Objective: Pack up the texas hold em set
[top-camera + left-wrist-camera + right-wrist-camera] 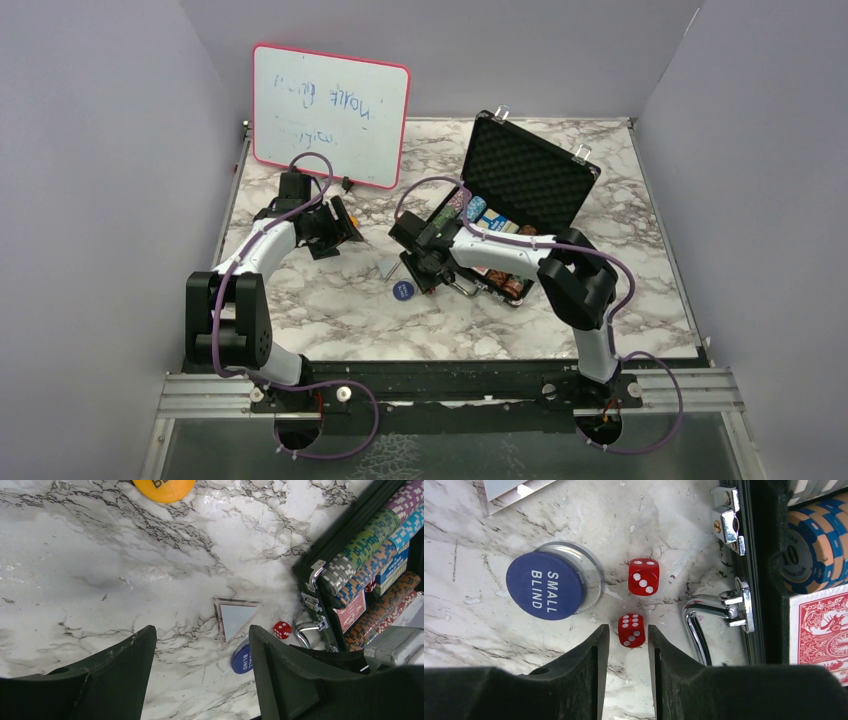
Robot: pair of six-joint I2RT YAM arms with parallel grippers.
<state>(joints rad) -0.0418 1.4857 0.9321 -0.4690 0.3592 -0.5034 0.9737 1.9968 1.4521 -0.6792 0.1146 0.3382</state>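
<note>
while the left gripper [201, 632] is hanging wide open above the marble table [100, 555], the right gripper [628, 629] is bracketing one red die [631, 630] between narrow fingers, not yet clamped, just beside the case handle [696, 615].

white and black arms [262, 245], purple cables [310, 160], black end effectors [201, 637].

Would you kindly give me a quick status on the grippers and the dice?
Right gripper open, astride one die, not gripping. Left gripper open, empty. Other die and blue button loose beside case. Nothing blocking.
</note>
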